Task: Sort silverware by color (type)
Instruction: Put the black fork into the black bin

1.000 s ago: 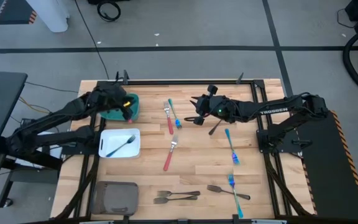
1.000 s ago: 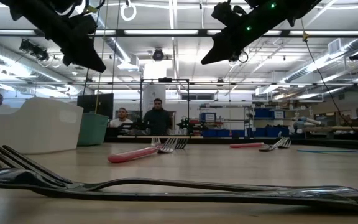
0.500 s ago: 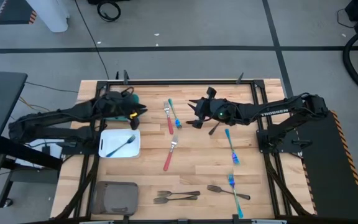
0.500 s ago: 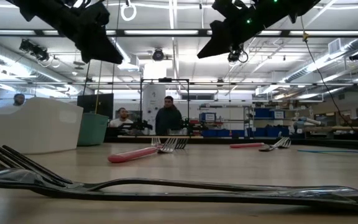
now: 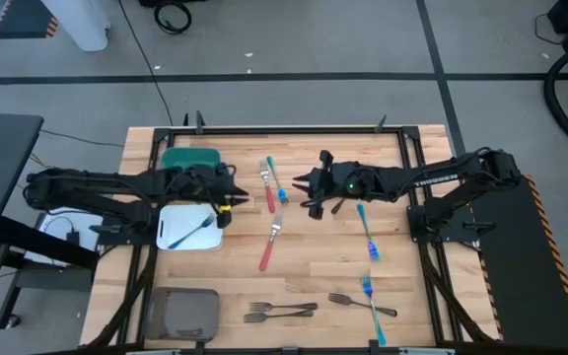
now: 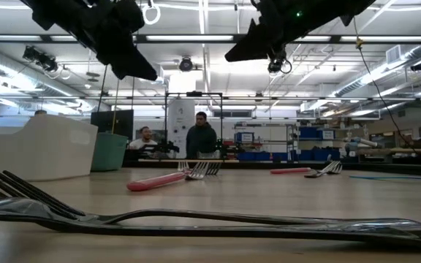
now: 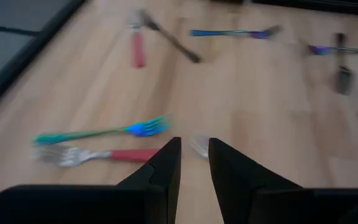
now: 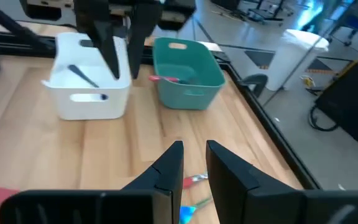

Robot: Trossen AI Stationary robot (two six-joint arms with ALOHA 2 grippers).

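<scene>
The left end effector (image 5: 227, 193) hovers over the tabletop (image 5: 314, 266) between the green bin (image 5: 189, 160) and white bin (image 5: 189, 227), fingers slightly parted, gripping nothing. The right end effector (image 5: 304, 191) hovers likewise, also grasping nothing. The silverware (image 5: 274, 185) lies scattered from center toward 5 o'clock.

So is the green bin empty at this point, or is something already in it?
Not empty. The right wrist view shows a red-handled utensil lying inside the green bin.

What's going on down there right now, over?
Left hand and right hand both empty, above table. Red fork in green bin, dark fork in white bin. Rest unsorted. Nothing blocking.
</scene>
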